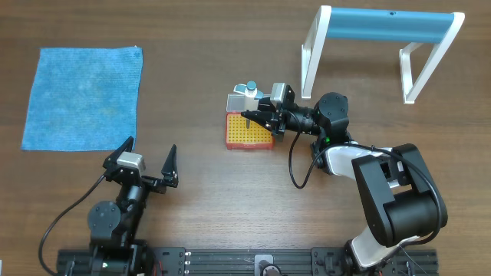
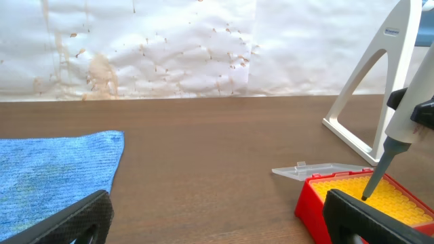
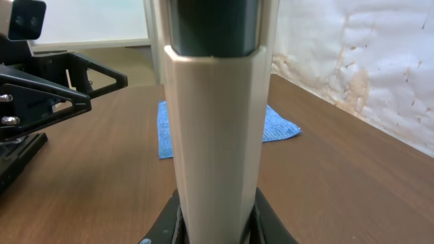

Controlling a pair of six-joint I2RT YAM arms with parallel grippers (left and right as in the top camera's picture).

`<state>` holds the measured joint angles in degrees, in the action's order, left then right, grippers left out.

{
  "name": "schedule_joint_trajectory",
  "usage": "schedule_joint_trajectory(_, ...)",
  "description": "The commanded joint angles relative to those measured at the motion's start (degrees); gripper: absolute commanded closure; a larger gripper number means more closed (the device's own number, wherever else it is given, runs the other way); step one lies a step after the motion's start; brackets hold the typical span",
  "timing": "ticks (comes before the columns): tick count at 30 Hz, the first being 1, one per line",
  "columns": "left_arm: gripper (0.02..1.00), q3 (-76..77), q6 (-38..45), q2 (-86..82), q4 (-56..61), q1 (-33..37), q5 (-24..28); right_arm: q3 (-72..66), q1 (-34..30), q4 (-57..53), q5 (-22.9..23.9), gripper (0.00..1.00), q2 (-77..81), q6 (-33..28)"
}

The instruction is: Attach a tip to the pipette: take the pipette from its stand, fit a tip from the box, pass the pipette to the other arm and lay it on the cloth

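My right gripper (image 1: 267, 116) is shut on the white pipette (image 1: 249, 93) and holds it upright over the red tip box (image 1: 247, 134) with its yellow rack. In the left wrist view the pipette (image 2: 401, 112) points its grey shaft down at the rack of the tip box (image 2: 325, 203); whether it touches a tip I cannot tell. The pipette body (image 3: 213, 115) stands between the fingers of my right gripper (image 3: 215, 220). My left gripper (image 1: 147, 162) rests open near the table's front, nothing between its fingers (image 2: 74, 220). The blue cloth (image 1: 83, 96) lies flat at the far left.
The white and blue pipette stand (image 1: 383, 34) stands at the back right, with no pipette on it, and its white leg (image 2: 366, 88) rises behind the box. The box's clear lid (image 2: 312, 169) lies open toward the back of the table. Bare brown table runs between cloth and box.
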<state>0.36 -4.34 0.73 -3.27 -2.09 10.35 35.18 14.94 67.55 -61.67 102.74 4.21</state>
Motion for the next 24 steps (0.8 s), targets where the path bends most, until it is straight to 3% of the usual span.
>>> schedule_joint_trajectory(1,0.02,-0.04,0.31,-0.37,-0.44,-0.2,-0.02,-0.15,-0.31,-0.35,0.39,0.923,-0.31,-0.74)
schedule_joint_trajectory(24,0.02,-0.04,0.31,-0.37,-0.44,-0.2,-0.02,-0.13,-1.16,2.97,0.07,0.923,-0.31,1.18)
